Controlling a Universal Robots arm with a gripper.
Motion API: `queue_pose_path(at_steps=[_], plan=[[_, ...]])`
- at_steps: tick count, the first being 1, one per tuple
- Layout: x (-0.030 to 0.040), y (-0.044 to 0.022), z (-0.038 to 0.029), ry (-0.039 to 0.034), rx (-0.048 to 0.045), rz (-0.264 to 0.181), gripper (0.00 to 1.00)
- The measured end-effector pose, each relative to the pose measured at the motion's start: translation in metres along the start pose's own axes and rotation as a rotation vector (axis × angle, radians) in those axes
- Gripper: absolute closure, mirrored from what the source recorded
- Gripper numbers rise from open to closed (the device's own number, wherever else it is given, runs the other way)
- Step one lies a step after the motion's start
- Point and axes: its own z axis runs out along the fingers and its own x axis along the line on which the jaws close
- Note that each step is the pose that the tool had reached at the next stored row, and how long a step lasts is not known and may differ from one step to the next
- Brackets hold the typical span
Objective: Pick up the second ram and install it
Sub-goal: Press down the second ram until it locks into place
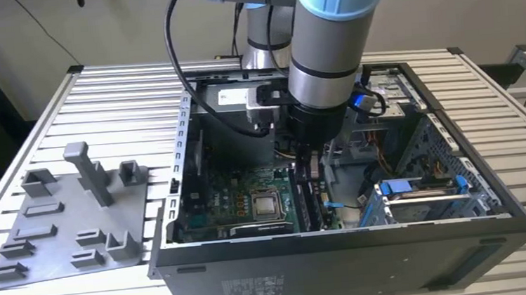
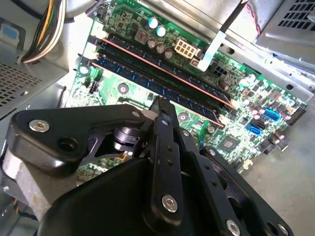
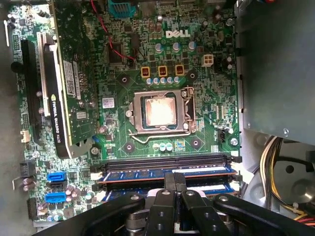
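My gripper (image 1: 308, 164) is down inside the open computer case (image 1: 347, 253), over the memory slots of the green motherboard (image 3: 206, 123). Its black fingers (image 2: 162, 105) are shut together with nothing between them. Two dark memory sticks stand side by side in the slots. The second ram (image 2: 140, 77) (image 3: 133, 175), with bluish chips and an orange lower edge, lies right at the fingertips. I cannot tell whether the tips touch it. The other stick (image 2: 147, 55) stands one slot further off.
A grey holder tray (image 1: 72, 226) with upright posts lies on the slatted table at the exterior view's left. Inside the case are the bare processor in its socket (image 3: 160, 110), a graphics card (image 3: 66, 88), cable bundles (image 3: 275, 162) and a drive cage (image 1: 427, 201).
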Motion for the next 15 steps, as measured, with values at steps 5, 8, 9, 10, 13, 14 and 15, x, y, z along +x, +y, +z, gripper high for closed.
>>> queue_pose_path(at_steps=[5, 8, 9, 10, 13, 14, 15], plan=[[0.0019, -0.0002, 0.0029, 0.0002, -0.0001, 0.0, 0.89], [0.0038, -0.0004, 0.0063, 0.0002, -0.0001, 0.0, 0.89], [0.0047, -0.0005, 0.0072, 0.0003, -0.0002, 0.0, 0.89], [0.0055, -0.0006, 0.0083, 0.0004, -0.0005, 0.0, 0.89], [0.0061, -0.0006, 0.0125, 0.0003, -0.0008, 0.0, 0.89], [0.0062, -0.0007, 0.0141, 0.0004, -0.0008, 0.0, 0.89], [0.0062, -0.0007, 0.0159, 0.0004, -0.0008, 0.0, 0.89]])
